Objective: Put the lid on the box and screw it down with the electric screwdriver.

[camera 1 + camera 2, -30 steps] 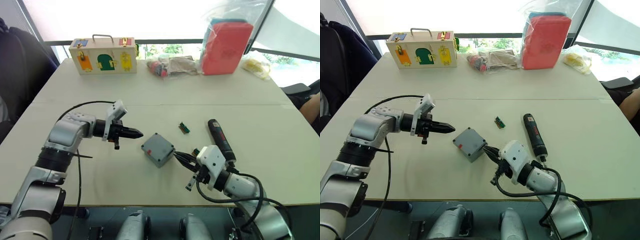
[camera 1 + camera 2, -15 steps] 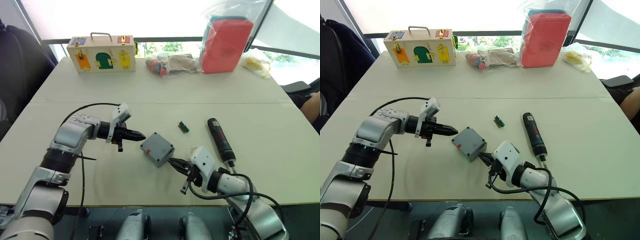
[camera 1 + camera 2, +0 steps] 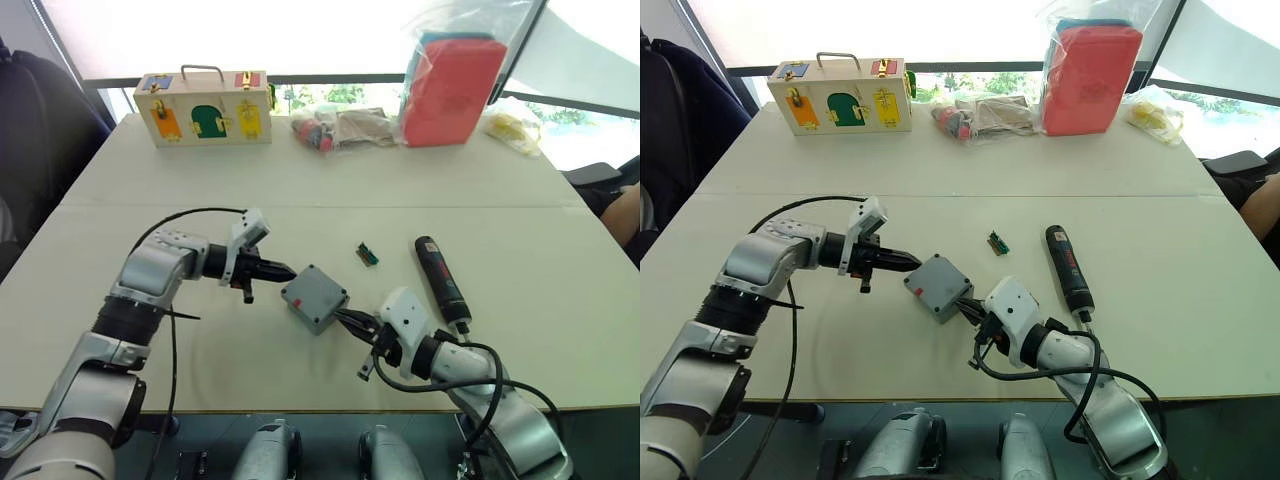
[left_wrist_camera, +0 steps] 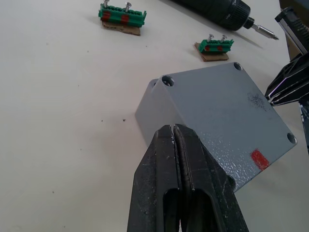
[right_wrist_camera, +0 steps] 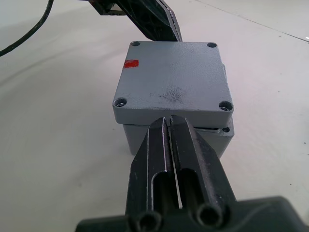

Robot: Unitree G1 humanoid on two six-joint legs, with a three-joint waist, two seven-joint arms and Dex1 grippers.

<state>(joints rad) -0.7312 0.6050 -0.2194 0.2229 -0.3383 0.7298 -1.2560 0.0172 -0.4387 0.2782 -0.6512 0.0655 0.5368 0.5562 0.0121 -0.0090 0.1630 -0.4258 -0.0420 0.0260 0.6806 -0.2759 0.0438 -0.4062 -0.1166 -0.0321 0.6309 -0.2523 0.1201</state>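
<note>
Near the front middle of the pale, matte counter [image 3: 520,190] sits the box [image 5: 145,133], a small square grey plastic enclosure with a speckled, cast-looking finish. The lid [image 5: 173,79], a flat grey square with a round screw hole in each corner and a small red mark by one corner, lies on top of it, slightly skewed so that a strip of the box's rim and one corner post show beyond the lid's edge in the right wrist view.

The left gripper [image 3: 283,271] comes in from the robot's left with its smooth black jaws pressed together, holding nothing; their tip is at the middle of one of the lid's edges, and whether it touches I cannot tell. The right gripper [image 3: 352,320] comes from the opposite side, jaws likewise closed and empty, the tip up against the lid's near edge.

The screwdriver [image 3: 441,279], a slim black cylinder with red markings and a thin metal bit, lies flat on the counter to the right of the box, apart from it. Its markings are too small to read. Two small green screw holders [image 4: 214,46] on brown card lie between it and the box. A wooden case [image 3: 205,109] with coloured latches and a metal handle stands at the far edge.
</note>
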